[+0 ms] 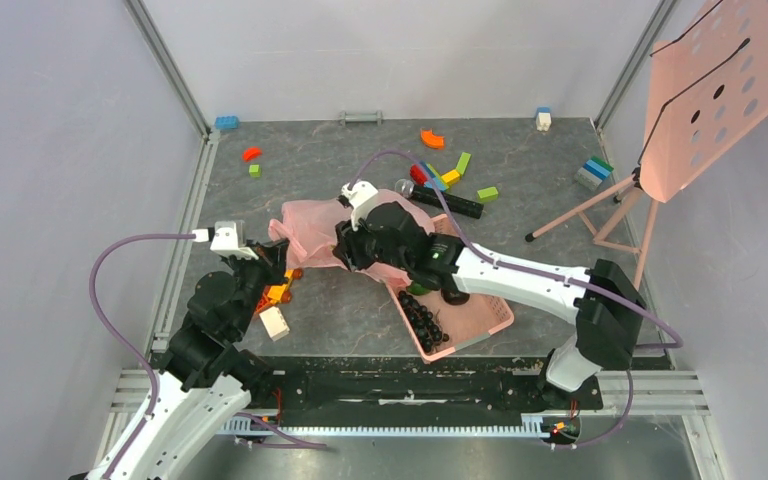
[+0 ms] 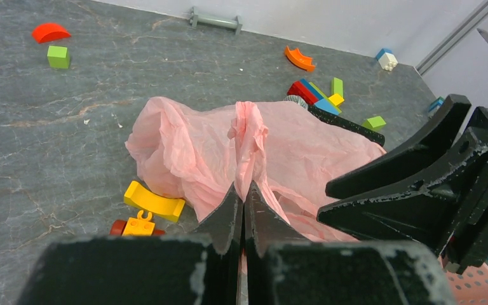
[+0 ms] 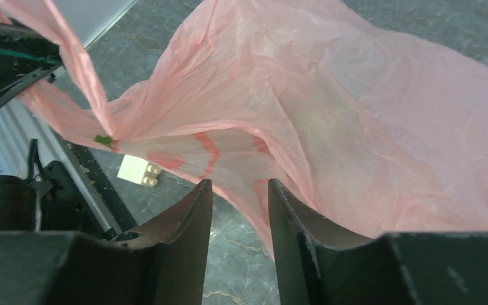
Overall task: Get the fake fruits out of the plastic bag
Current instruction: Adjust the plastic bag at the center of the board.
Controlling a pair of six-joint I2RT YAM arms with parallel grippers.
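I am pinching a twisted strip of the bag (image 2: 184, 146) in my left end effector (image 2: 244, 190), its jaws pressing together on the film; the bag is hanging from my left end effector above the bench (image 1: 360, 300), just beside the basket (image 1: 480, 322); my right end effector (image 3: 238, 184) is standing narrow, jaws a little apart, the bag's edge hanging right at the tips; I am not making out any fruits through the pink film.
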